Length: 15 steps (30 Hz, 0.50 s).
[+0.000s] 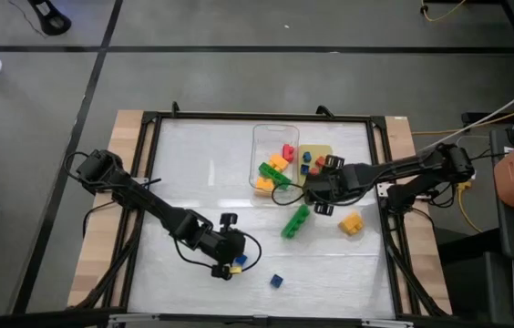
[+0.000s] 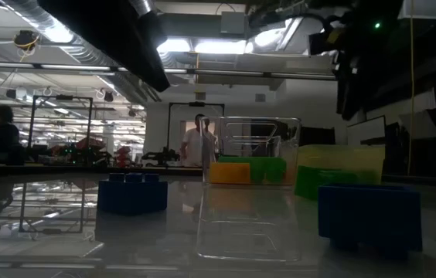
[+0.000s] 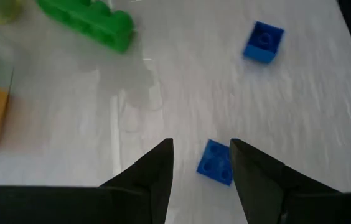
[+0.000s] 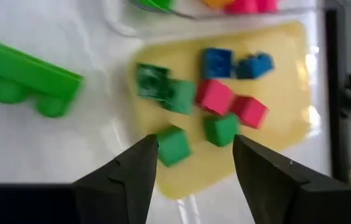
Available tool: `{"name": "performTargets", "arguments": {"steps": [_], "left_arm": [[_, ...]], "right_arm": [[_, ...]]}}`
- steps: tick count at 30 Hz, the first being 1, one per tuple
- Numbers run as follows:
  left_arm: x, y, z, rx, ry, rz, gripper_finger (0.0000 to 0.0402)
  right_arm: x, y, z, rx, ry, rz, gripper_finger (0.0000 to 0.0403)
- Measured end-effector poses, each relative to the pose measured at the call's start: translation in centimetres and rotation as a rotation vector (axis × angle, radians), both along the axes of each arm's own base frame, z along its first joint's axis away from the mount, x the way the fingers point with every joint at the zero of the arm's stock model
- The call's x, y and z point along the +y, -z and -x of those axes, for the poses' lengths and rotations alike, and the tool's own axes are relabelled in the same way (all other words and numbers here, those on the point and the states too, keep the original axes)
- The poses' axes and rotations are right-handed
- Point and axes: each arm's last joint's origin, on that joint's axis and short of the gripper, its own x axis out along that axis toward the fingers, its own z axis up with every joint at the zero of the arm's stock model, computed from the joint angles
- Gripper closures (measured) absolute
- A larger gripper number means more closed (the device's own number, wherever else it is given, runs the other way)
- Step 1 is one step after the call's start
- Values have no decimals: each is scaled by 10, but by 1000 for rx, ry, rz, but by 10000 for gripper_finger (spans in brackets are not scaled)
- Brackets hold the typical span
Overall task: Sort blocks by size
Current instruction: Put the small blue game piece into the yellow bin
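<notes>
Spread empty, left hand (image 3: 200,163) hovers over a blue block (image 3: 215,162); right hand (image 4: 195,149) gapes above yellow tray (image 4: 287,93).

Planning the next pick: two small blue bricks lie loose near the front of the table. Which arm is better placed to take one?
Left. The left end effector hangs open right over one small blue plastic brick; the right end effector is open over the yellow rectangular tray.
</notes>
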Motion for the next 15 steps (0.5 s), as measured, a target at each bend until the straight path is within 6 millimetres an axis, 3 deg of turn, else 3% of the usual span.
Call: {"name": "performTargets", "arguments": {"steps": [5,15], "left_arm": [[-1,4,-1,16,68,-32,251],[-9,38,-10,109,153,-39,204]], "right_arm": [[21,-1,-4,-95,-39,-40,194],[69,-5,-6,-257,-170,-107,194]]}}
